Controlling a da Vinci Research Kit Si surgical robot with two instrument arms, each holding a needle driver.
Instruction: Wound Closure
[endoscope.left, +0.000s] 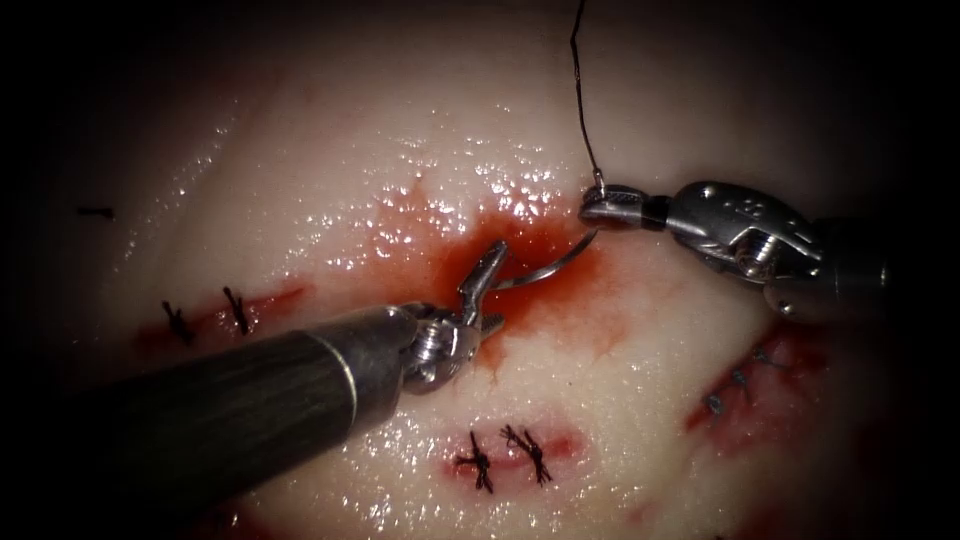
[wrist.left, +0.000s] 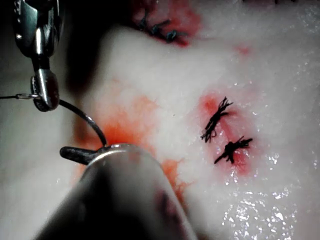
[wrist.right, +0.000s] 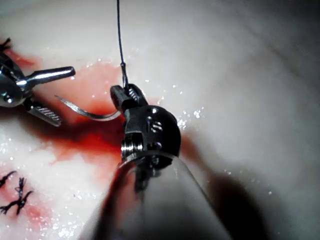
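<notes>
The curved needle hangs free just above the red, wet cut in the tissue, not in it. My right tool comes in from the right with jaws shut on the needle's thread end. From there the dark thread runs straight up. My left tool rises from the lower left with jaws open, and the needle's point lies between them, ungripped. The right wrist view gives the same: right tool, needle, open left tool. The left wrist view has the needle arching from the right tool.
Two tied stitches lie nearer the front, two more at the left, and several on a red cut at the right. A loose bit of thread rests far left. The left shaft crosses the lower left.
</notes>
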